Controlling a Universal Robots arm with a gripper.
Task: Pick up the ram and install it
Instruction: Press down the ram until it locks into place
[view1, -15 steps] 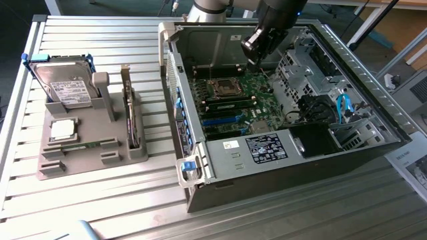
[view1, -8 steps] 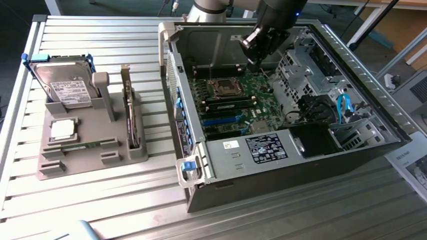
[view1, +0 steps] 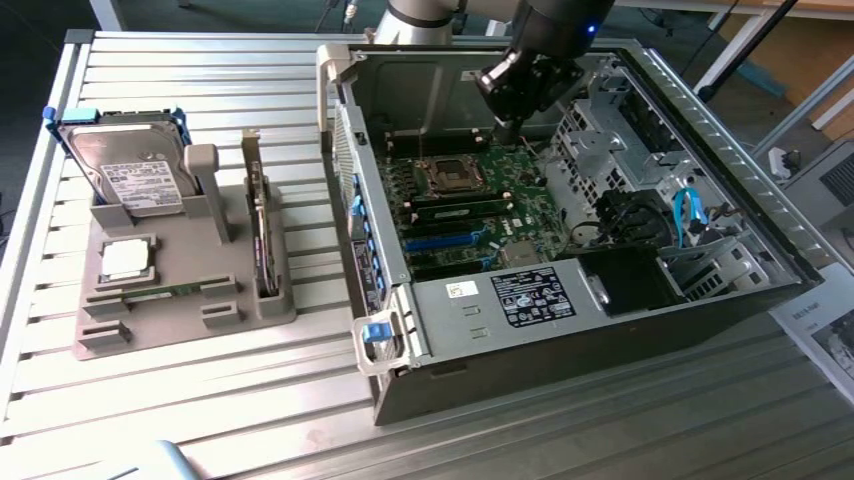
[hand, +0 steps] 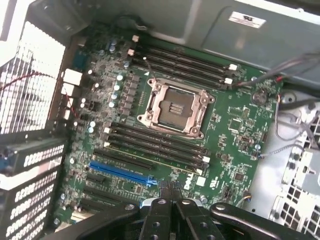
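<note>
Fingers (hand: 169, 192) of mine sit pressed together, nothing between them, right over the motherboard (hand: 165, 120). Just beyond: a blue slot (hand: 120, 172), then a ram (hand: 155, 156) seated in a slot beside the empty CPU socket (hand: 175, 107). "DELL" reads on the board.

From the exterior view, my gripper (view1: 514, 125) hangs inside the open case (view1: 561, 200). Well apart, on the exterior view's left, a grey holder (view1: 174, 290) on the slatted metal table (view1: 200, 390) carries a hard drive (view1: 127, 175), a processor (view1: 124, 260) and another ram (view1: 163, 292) standing on edge.

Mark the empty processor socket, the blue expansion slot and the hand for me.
Processor socket (hand: 176, 107): wrist view, centre of the open metal frame.
Blue expansion slot (hand: 119, 172): wrist view, middle of the blue strip.
Hand (hand: 169, 186): wrist view, between the closed fingertips above the board.
</note>
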